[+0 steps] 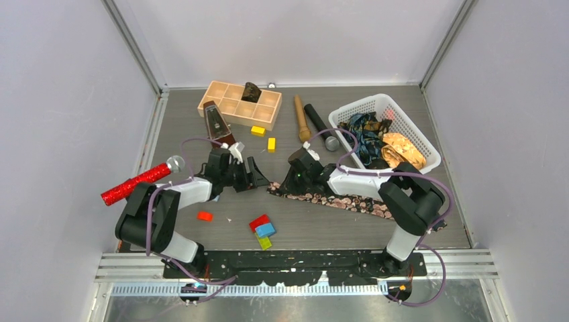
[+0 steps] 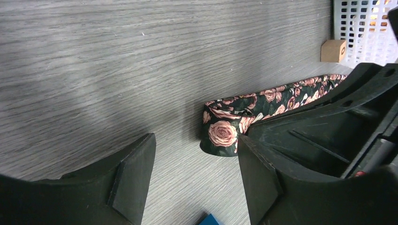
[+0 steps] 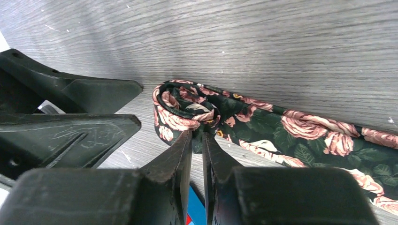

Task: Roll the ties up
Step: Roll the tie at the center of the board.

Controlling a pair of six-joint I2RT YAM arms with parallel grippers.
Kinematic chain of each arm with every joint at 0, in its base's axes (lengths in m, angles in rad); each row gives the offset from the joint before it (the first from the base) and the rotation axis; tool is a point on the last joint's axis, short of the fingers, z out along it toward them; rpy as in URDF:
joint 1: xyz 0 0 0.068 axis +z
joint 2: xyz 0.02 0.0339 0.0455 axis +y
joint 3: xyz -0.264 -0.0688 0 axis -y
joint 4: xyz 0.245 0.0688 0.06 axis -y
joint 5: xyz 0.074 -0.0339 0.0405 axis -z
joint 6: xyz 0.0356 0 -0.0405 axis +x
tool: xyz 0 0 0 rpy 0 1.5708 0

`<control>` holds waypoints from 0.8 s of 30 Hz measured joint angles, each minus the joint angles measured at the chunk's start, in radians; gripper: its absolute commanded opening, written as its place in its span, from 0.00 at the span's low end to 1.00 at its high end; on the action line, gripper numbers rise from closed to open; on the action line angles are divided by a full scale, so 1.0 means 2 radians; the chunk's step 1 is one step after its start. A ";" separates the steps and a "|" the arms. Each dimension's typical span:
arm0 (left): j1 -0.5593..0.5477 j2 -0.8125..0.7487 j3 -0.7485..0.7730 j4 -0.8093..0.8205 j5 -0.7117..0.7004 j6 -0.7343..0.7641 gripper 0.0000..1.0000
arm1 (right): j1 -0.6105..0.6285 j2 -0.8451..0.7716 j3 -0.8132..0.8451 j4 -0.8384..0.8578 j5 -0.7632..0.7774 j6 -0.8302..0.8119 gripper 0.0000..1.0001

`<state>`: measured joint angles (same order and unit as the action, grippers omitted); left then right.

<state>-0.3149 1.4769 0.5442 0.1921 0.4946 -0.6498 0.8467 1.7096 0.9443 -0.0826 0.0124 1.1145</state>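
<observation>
- Crosswise lies the tie [image 1: 349,200], its rolled end [image 3: 183,110] pointing left.
- Right gripper [image 3: 197,138] fingers nearly together, seemingly pinching that end.
- Left gripper [image 2: 195,145] fingers apart beside it.

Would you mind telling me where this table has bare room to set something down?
Bare wood runs along the near edge, between the coloured blocks and the right arm's base. Another lies between the wooden tray and the red microphone. The centre is crowded: left end effector and right end effector meet at the rose tie's rolled end.
</observation>
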 measured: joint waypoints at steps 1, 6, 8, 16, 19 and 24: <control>0.000 0.002 0.001 0.001 0.001 0.000 0.67 | 0.000 0.002 -0.001 0.000 0.000 0.000 0.20; -0.003 0.007 0.002 0.010 0.006 -0.001 0.67 | -0.001 0.008 -0.004 0.001 0.000 0.000 0.19; -0.006 0.010 0.002 0.014 0.009 -0.002 0.66 | -0.002 0.009 -0.004 0.001 0.000 0.000 0.19; -0.026 0.026 0.004 0.035 0.030 -0.002 0.66 | -0.005 0.009 -0.010 0.005 0.000 0.000 0.19; -0.029 0.035 0.006 0.046 0.035 -0.003 0.65 | -0.006 0.009 -0.011 0.006 0.000 0.000 0.19; -0.032 0.055 0.013 0.067 0.047 -0.006 0.60 | -0.006 0.009 -0.012 0.007 0.000 0.000 0.18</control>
<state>-0.3794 1.5875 0.5694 0.3260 0.5888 -0.6628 0.8352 1.7283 0.9207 -0.0681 0.0132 1.1137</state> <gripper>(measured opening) 0.627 0.188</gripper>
